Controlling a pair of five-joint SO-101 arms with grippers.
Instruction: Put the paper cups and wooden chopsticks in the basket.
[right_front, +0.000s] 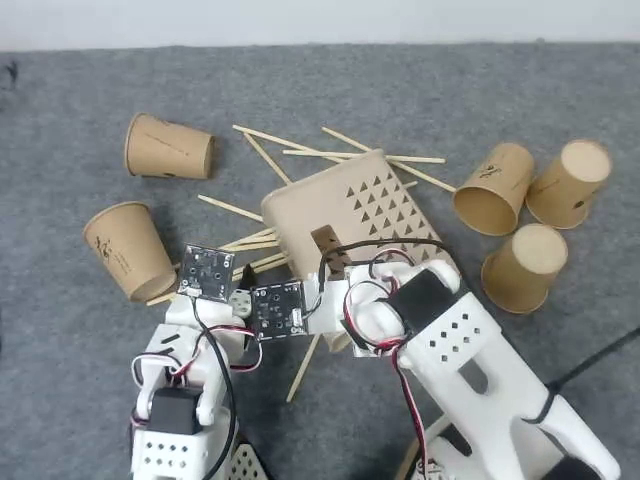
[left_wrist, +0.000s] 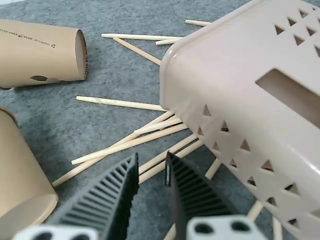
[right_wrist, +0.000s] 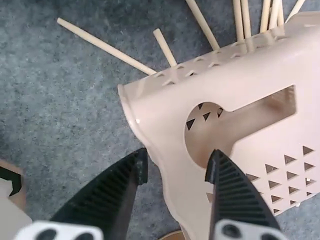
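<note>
Grey carpet (right_front: 80, 80) covers the table. A beige plastic basket (right_front: 350, 200) with triangle holes lies tipped over in the middle. Wooden chopsticks (right_front: 400, 158) lie scattered around it, and several poke out from under its edges. Two paper cups (right_front: 168, 147) (right_front: 128, 250) lie on their sides to the left of the basket, and three more (right_front: 495, 188) (right_front: 570, 182) (right_front: 523, 267) lie clustered to its right. Each cup has a line of small dark print and a tiny mark, too small to read. The left gripper (left_wrist: 151, 165) hangs over chopsticks beside the basket, its jaws a narrow gap apart and holding nothing. The right gripper (right_wrist: 177, 160) has its jaws partly open on either side of the basket's rim near the handle slot.
</note>
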